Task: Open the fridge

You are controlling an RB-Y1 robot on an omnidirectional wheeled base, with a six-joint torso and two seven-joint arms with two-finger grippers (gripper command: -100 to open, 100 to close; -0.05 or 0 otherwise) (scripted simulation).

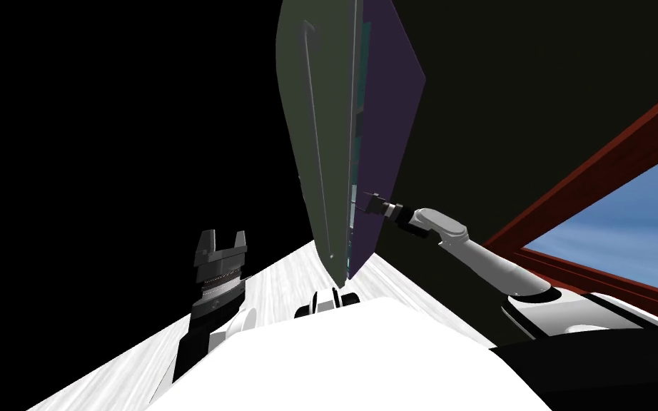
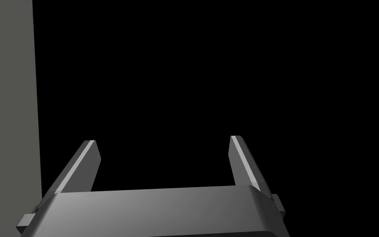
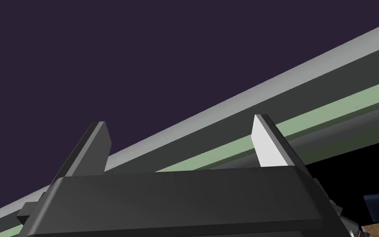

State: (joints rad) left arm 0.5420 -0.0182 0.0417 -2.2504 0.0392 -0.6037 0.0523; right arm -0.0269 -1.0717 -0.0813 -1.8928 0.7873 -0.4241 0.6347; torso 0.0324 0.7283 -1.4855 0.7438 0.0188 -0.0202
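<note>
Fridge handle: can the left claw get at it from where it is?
Probably yes: the left claw stands open on the front side of the door, with nothing between it and the handle.

A pale, streaked floor point(image 1: 277, 278) runs forward beside a black area point(image 1: 106, 107), and on the right a red-brown window frame point(image 1: 591, 177) borders blue sky point(image 1: 627, 235).

One fridge point(image 1: 390, 107); one handle point(image 1: 315, 121); one left gripper point(image 1: 223, 238); one right gripper point(image 1: 361, 201); one window point(image 1: 627, 214).

White-and-grey right arm point(image 1: 488, 265) with dark joints; boxy dark left gripper point(image 1: 223, 237), seemingly ribbed collar.
</note>
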